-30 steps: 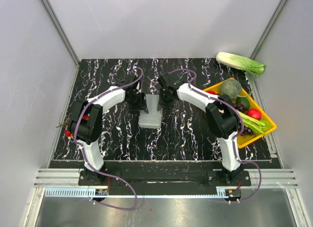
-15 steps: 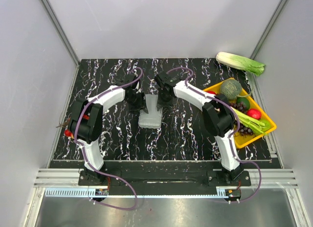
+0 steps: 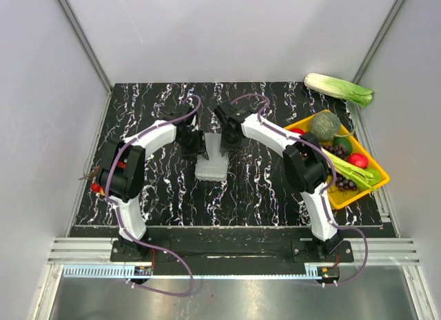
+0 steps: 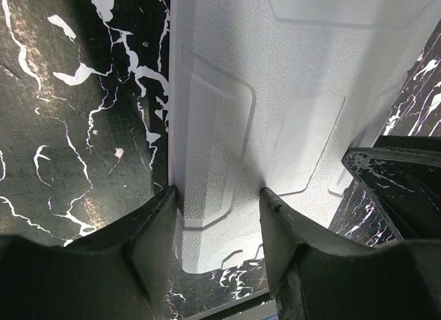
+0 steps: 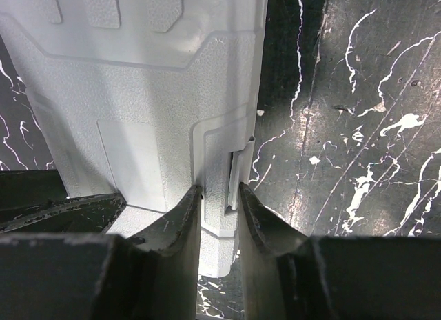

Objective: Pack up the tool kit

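The grey case (image 3: 211, 167) of the tool kit lies at the middle of the table, its far end raised between the two grippers. My left gripper (image 3: 199, 146) spans a raised block on the case's left edge (image 4: 207, 127), one finger on each side of it (image 4: 217, 192). My right gripper (image 3: 224, 142) pinches the narrow latch block on the case's right edge (image 5: 231, 161), and both fingers touch it (image 5: 219, 189). A small red and dark object (image 3: 95, 187) lies at the table's left edge, partly hidden by the left arm.
A yellow tray (image 3: 381, 170) of vegetables stands at the right edge of the table. A pale green cabbage (image 3: 339, 88) lies at the back right corner. Grey walls close in the table on three sides.
My right wrist has shifted slightly left toward the case and its jaws have narrowed onto the latch block. The left arm and the case have barely moved.
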You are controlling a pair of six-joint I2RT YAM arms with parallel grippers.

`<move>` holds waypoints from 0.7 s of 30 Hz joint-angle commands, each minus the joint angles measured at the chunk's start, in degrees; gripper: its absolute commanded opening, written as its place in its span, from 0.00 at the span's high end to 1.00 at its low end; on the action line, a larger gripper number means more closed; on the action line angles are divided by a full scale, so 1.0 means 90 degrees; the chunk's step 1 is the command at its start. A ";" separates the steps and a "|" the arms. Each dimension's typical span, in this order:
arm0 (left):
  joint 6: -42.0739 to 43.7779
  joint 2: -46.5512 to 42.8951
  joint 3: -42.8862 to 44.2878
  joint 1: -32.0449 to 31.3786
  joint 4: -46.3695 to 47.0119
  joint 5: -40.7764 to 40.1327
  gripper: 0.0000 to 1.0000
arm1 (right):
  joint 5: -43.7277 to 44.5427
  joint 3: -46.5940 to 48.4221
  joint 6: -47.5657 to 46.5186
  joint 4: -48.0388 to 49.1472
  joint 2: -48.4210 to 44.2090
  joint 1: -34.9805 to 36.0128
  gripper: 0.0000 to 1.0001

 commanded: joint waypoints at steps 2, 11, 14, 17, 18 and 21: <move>-0.0473 0.0920 -0.0347 -0.0627 0.0701 0.1253 0.66 | -0.0348 -0.0459 0.0139 0.0703 0.1165 0.0740 1.00; -0.0356 -0.0007 0.0345 -0.0247 0.0068 0.0073 0.46 | 0.1359 -0.0498 -0.0104 0.0507 -0.0532 0.0243 0.82; -0.0278 -0.0446 0.0775 -0.0081 -0.0323 -0.0503 0.32 | 0.1829 -0.0615 -0.0309 0.0478 -0.1294 0.0057 0.63; -0.0219 -0.1128 0.0737 0.0017 -0.0470 -0.0924 0.22 | 0.2132 -0.0965 -0.0388 0.0361 -0.2006 -0.0060 0.46; -0.0199 -0.1498 0.0630 0.0066 -0.0480 -0.1002 0.17 | 0.2239 -0.1180 -0.0378 0.0312 -0.2299 -0.0090 0.41; -0.0161 -0.2446 0.0181 0.0212 -0.0480 -0.1168 0.01 | 0.2552 -0.1902 -0.0378 0.0292 -0.3246 -0.0168 0.30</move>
